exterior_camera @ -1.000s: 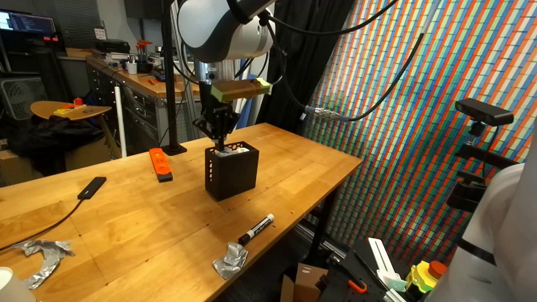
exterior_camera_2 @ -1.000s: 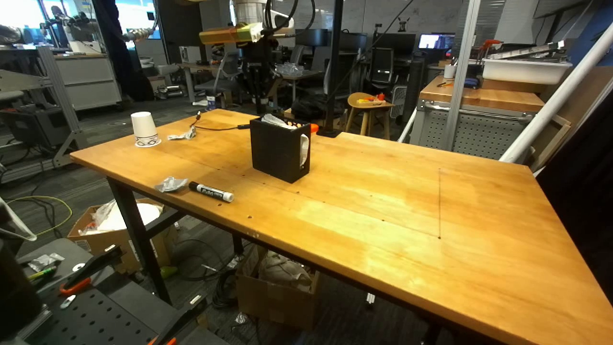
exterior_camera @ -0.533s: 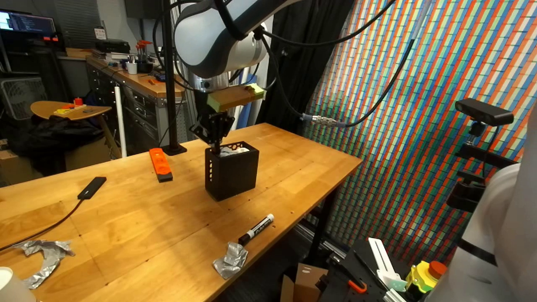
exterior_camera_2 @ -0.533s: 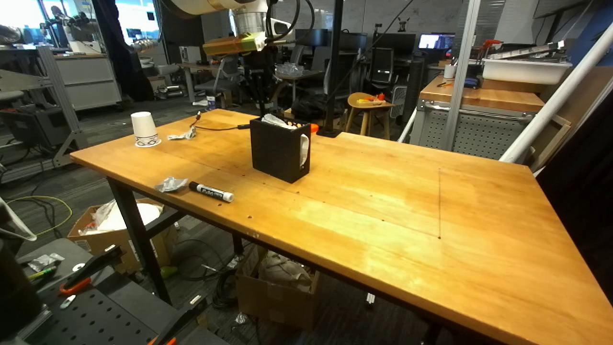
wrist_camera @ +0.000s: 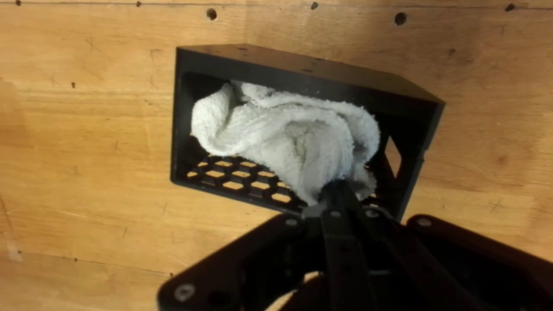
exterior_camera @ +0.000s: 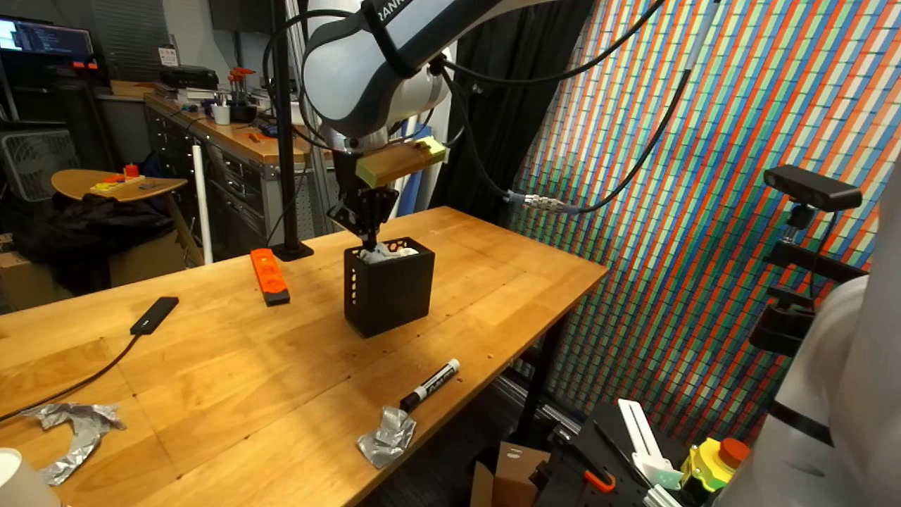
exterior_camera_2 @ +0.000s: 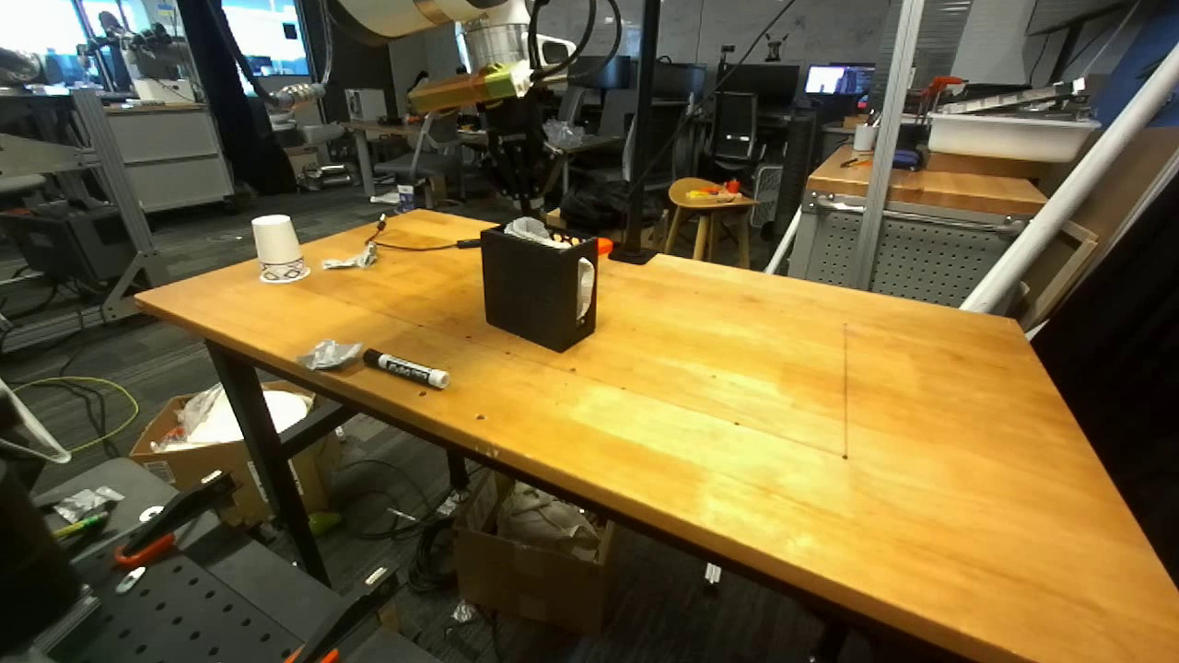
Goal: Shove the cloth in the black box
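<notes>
The white cloth [wrist_camera: 276,125] is bunched inside the black box [wrist_camera: 302,80], folded and close to the rim. In an exterior view some of the cloth [exterior_camera_2: 534,232] shows above the box's rim, and white shows through its side opening. The black box [exterior_camera: 391,292] stands upright on the table, open at the top. My gripper [wrist_camera: 339,186] is over the box's rear corner, fingers together, tips against the cloth. I cannot tell whether any cloth is pinched between them. In an exterior view the gripper [exterior_camera: 371,245] is at the rim's far left end.
An orange object [exterior_camera: 269,276] lies left of the box, near a black post [exterior_camera: 283,141]. A marker [exterior_camera: 429,385] and crumpled silver tape [exterior_camera: 387,436] lie near the table's edge. A black adapter [exterior_camera: 154,315] with a cable and a paper cup [exterior_camera_2: 277,247] are farther off.
My gripper first moved lower and slightly left in an exterior view, then back right along the rim. The cloth beside the fingertips now bunches a little higher. The box has not moved.
</notes>
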Controlling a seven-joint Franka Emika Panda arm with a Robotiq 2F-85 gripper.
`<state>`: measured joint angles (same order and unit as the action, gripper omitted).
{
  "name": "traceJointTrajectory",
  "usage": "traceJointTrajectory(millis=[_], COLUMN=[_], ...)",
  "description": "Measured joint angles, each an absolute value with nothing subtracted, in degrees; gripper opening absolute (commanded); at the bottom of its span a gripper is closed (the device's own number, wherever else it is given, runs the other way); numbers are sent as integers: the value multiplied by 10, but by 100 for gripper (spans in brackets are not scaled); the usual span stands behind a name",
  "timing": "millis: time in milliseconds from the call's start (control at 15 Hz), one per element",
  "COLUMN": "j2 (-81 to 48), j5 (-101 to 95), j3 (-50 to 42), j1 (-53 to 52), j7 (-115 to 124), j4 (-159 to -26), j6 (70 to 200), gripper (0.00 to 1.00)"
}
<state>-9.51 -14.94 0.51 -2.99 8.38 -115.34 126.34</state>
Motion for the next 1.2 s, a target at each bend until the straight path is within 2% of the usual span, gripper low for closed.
traceJointTrajectory(millis=[1200], j2=[-58], j5=[-150], j3=[-5], j1=[-23], j7=[84], j4=[-1146], j6=[1158], gripper=[0])
